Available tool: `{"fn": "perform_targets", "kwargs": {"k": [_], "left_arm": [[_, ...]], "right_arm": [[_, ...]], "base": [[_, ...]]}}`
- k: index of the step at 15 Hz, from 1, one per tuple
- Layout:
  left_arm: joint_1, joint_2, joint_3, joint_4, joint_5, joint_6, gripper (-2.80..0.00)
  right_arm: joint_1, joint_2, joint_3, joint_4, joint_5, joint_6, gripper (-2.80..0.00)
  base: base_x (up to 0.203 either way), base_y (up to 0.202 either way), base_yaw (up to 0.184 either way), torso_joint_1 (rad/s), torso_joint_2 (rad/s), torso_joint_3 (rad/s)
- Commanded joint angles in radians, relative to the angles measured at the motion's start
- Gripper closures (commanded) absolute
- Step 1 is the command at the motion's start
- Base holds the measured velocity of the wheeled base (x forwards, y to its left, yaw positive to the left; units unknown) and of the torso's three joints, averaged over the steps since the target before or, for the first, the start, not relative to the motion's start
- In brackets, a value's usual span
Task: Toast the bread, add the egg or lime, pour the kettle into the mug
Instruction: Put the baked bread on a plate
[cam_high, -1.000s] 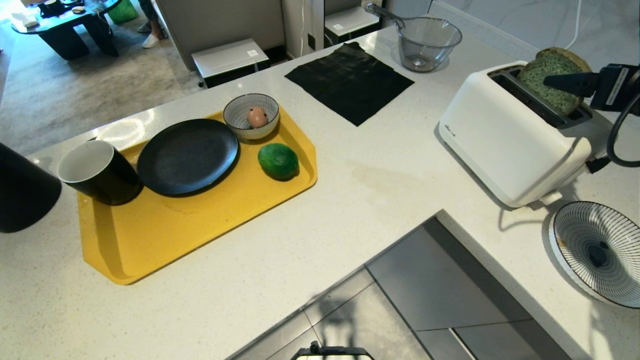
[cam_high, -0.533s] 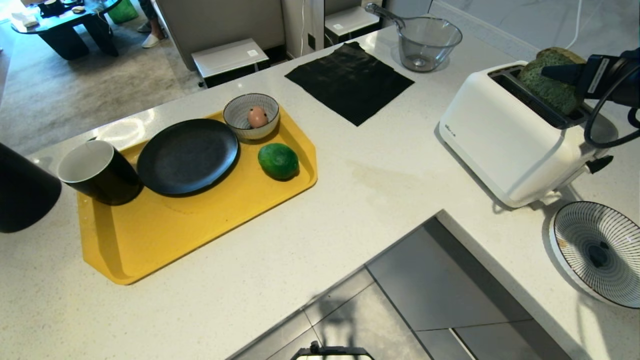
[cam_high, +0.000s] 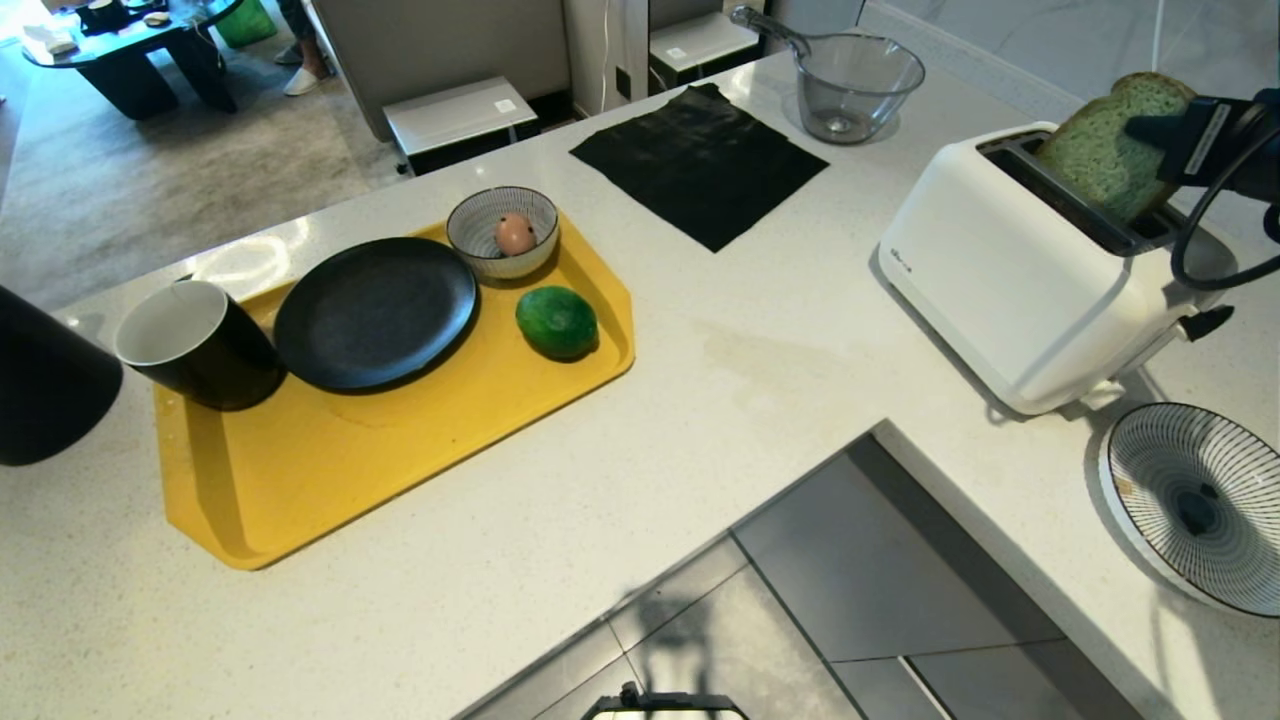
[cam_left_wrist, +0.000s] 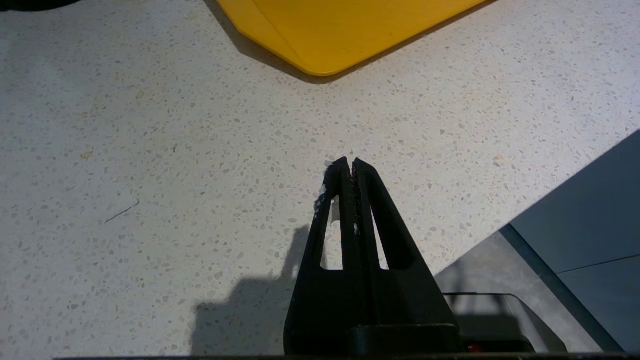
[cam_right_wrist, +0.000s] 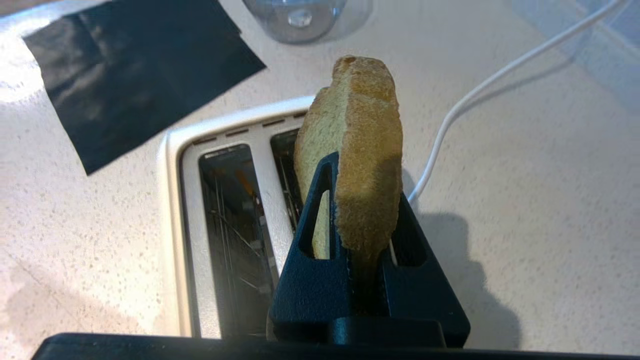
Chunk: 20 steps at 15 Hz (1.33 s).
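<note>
The pale green bread (cam_high: 1105, 150) with its brown crust (cam_right_wrist: 362, 145) stands tilted, its lower end at the mouth of the white toaster's (cam_high: 1010, 280) far slot. My right gripper (cam_high: 1150, 130) is shut on the slice's upper edge, one finger on each face (cam_right_wrist: 364, 177). On the yellow tray (cam_high: 330, 470) lie the lime (cam_high: 556, 321), the egg (cam_high: 515, 234) in a small striped bowl, a black plate (cam_high: 375, 310) and the black mug (cam_high: 195, 345). The kettle (cam_high: 40, 380) shows partly at the left edge. My left gripper (cam_left_wrist: 350, 162) hangs shut over the bare counter near the tray's corner.
A striped bowl (cam_high: 1195, 500) sits right of the toaster near the counter's edge. A black cloth (cam_high: 700, 160) and a glass bowl (cam_high: 850, 85) lie behind. A white cable (cam_right_wrist: 475, 90) runs past the toaster. The counter drops to floor at the front cut-out (cam_high: 850, 580).
My right gripper closed on the bread and drew it upward, so more of the slice stands out of the toaster slot. The left arm has stayed still.
</note>
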<state>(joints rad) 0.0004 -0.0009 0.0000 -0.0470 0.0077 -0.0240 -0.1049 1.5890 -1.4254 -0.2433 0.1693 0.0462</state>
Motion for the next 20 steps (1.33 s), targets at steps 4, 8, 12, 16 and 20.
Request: {"fn": "perform_targets", "kwargs": {"k": [4,8,12,16,20], "left_arm": [[0.0,-0.001,0.017,-0.001,0.0,-0.001,0.0],[0.0,-0.001,0.017,-0.001,0.0,-0.001,0.0],[0.0,-0.001,0.017,-0.001,0.0,-0.001,0.0],[0.001,-0.001,0.017,-0.001,0.0,-0.001,0.0],[0.001,-0.001,0.017,-0.001,0.0,-0.001,0.0]], "right_arm": [[0.001,-0.086,0.022,-0.016,0.01,0.001,0.0],[0.024,-0.168,0.034,-0.016,0.011,0.003,0.0],[0.071,-0.253,0.034,-0.011,0.05,-0.001,0.0],[0.068,-0.333,0.061,0.011,0.054,-0.003,0.0],[0.066,-0.426,0.15,0.025,0.005,-0.007,0.0]], "base": [[0.0,0.0,0.0,0.0,0.0,0.0],[0.0,0.0,0.0,0.0,0.0,0.0],[0.0,0.0,0.0,0.0,0.0,0.0],[0.0,0.0,0.0,0.0,0.0,0.0],[0.0,0.0,0.0,0.0,0.0,0.0]]}}
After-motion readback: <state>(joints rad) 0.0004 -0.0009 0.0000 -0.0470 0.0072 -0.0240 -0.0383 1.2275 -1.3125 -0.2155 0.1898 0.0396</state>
